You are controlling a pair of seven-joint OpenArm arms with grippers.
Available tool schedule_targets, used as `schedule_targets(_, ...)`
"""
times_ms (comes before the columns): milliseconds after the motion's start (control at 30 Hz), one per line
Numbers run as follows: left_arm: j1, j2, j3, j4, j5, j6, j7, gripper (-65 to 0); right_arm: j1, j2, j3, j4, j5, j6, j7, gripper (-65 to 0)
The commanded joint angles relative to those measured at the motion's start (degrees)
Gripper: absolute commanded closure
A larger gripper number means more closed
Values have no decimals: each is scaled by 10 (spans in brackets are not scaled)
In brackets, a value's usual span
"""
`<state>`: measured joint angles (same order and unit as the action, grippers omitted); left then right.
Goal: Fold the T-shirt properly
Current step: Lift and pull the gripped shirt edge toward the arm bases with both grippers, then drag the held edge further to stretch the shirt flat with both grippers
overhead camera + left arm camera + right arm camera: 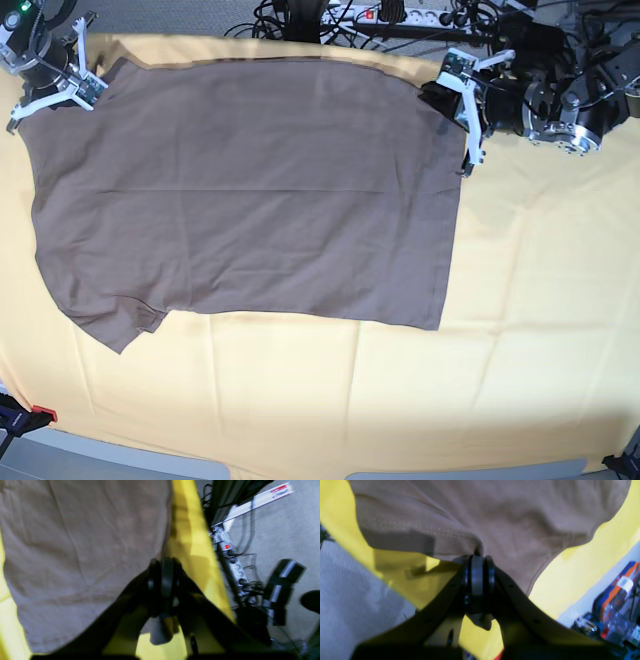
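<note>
Pinched in the right claw (78, 88), pressed together on the far shirt corner at the left of the base view, and likewise in the left claw (466, 120), clamped on the far corner at the right: the T-shirt (250, 190), its far edge lifted well above the yellow cloth (520, 330) on the worktop, body stretching away from both claws toward the near edge. Best held evenly, both claws level and well apart, fabric taut between them, then carried over toward the edge opposite the claws. Worth watching: slack in the middle, a likely source of creases.
</note>
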<state>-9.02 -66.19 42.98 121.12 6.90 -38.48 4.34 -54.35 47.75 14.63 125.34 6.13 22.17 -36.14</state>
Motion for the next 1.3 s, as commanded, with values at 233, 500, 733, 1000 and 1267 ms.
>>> schedule_targets(233, -25, 52, -7, -36, 42, 60, 12, 0, 120, 8, 5, -97, 87, 66, 39, 0)
schedule_targets(500, -77, 101, -7, -122, 40, 79, 16, 0, 215, 7, -9, -185, 136, 94, 58, 0)
schedule_targets(733, -85, 105, -7, -130, 40, 93, 17, 0, 284, 7, -69, -237, 131, 89, 60, 0)
schedule_targets(1000, -91, 105, -7, -130, 42, 141, 32, 0, 326, 7, -99, -262, 90, 72, 60, 0)
schedule_targets(1267, -106, 106, -7, -130, 21, 132, 30, -211, 339, 9, -98, -260, 91, 63, 39, -266)
